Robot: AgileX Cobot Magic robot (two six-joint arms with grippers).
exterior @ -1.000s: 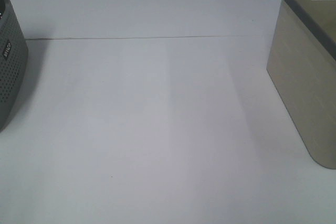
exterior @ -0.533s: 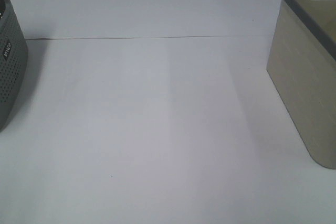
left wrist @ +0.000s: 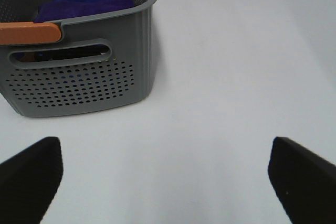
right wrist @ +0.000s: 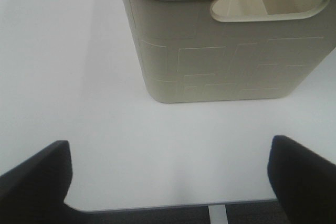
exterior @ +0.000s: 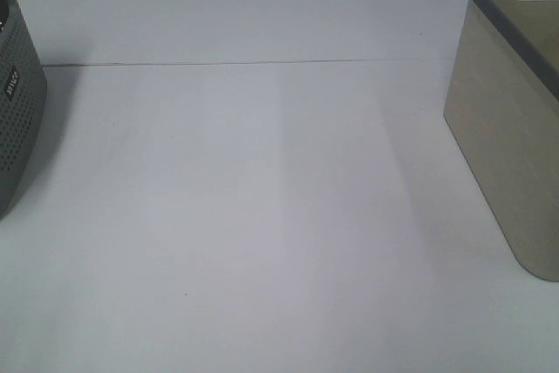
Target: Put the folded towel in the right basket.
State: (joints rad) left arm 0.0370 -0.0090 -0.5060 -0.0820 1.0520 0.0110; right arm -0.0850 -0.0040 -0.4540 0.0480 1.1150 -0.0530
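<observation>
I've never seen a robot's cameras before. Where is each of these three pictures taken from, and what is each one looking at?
Exterior high: mounted above, looking down on the white table between a grey basket and a beige basket; no arm shows.
Left wrist: rides the left arm, facing the grey basket with a blue towel inside; the left gripper has its dark fingertips spread wide.
Right wrist: rides the right arm, facing the beige basket; the right gripper is also spread.
Shared: each basket appears in the overhead view and one wrist view.

Towel (left wrist: pixel 79 1) lies in the left basket (left wrist: pixel 105 82); right basket (exterior: pixel 511 128) stands well apart.
</observation>
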